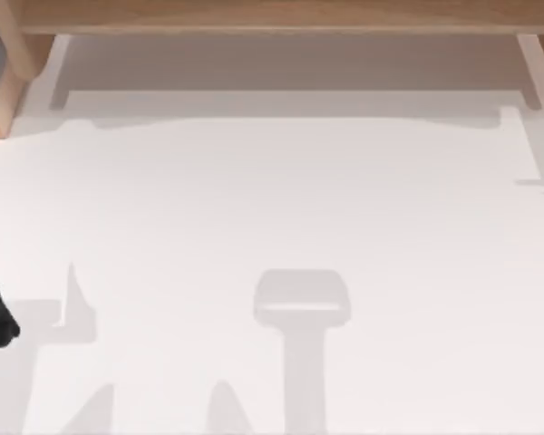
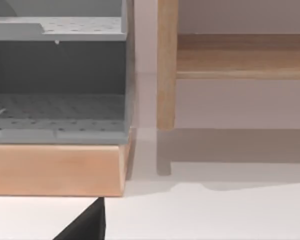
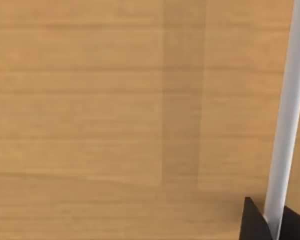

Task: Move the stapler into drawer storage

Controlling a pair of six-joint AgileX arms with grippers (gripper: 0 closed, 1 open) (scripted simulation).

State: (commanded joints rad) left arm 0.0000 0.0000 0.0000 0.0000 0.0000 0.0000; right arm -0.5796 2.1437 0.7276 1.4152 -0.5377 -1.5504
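At the far left of the table [image 1: 281,208], a grey drawer unit [image 2: 60,80] sits on a wooden base [image 2: 55,170]. Its open front shows a dotted grey floor with a small pale mark I cannot identify. Just right of it stands a wooden post [image 2: 166,65] with a wooden shelf [image 1: 272,14] running along the far edge. The left gripper [image 2: 87,225] hovers low over the white tabletop near the base; I cannot tell whether it is open or closed. The right gripper [image 3: 272,225] is close against a wooden panel [image 3: 90,115], with a white bar [image 3: 287,110] between its fingers; its state is also unclear. Where the stapler lies cannot be told.
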